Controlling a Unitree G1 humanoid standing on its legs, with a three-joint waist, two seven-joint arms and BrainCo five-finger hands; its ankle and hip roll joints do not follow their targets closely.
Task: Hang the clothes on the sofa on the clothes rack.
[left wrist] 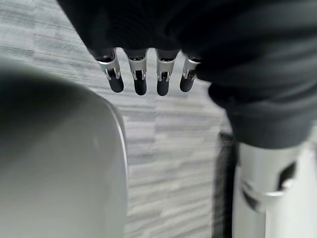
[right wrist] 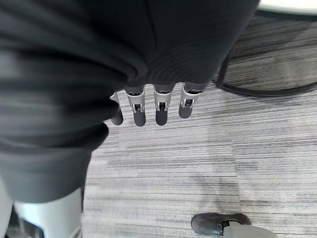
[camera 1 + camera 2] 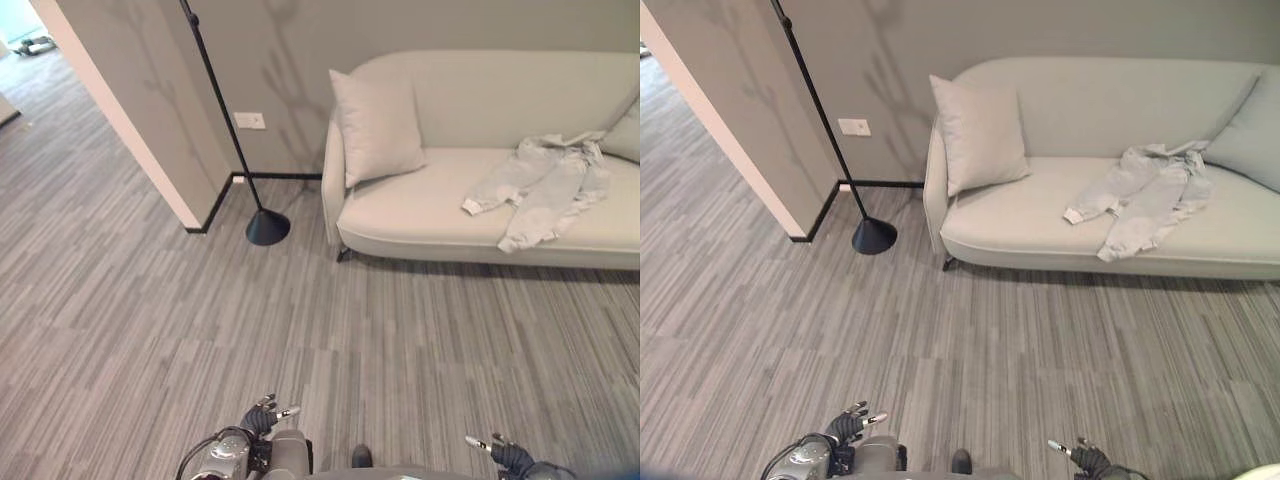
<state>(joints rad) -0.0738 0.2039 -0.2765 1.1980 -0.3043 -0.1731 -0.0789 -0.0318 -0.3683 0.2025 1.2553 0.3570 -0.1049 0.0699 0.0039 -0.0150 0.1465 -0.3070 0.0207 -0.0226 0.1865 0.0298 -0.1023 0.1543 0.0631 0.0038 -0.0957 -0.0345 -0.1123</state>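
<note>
Floor stand (image 3: 267, 226): black, round base on wood-look floor (image 3: 150, 320), thin pole running up along the grey wall at the corner. Head not visible, so rack vs. lamp cannot be confirmed; no other rack candidate seen.

Wall socket (image 3: 249, 121): just beside the pole, low on wall.

Sofa (image 3: 440, 215): pale, set against the wall, right of the stand. Square cushion (image 3: 377, 127) leans upright in its left corner, propped by armrest and backrest. Second cushion (image 3: 1247, 140) at far right end.

Garment (image 3: 540, 186): light grey, looks like a pair of long trousers. Lies crumpled and flat on the seat, right of centre, cuffs toward the seat front. Untouched; nothing hung yet.

L hand (image 1: 138, 74): low at the robot's side, well apart from the sofa. Fingers straight, relaxed, empty; floor seen past them.

R hand (image 2: 148, 104): same posture on the other side. Fingers extended, nothing held.

Est. step: approach phase. Both hands kept free and low for walking; next req. is closing on the sofa front, then reaching to the garment.
</note>
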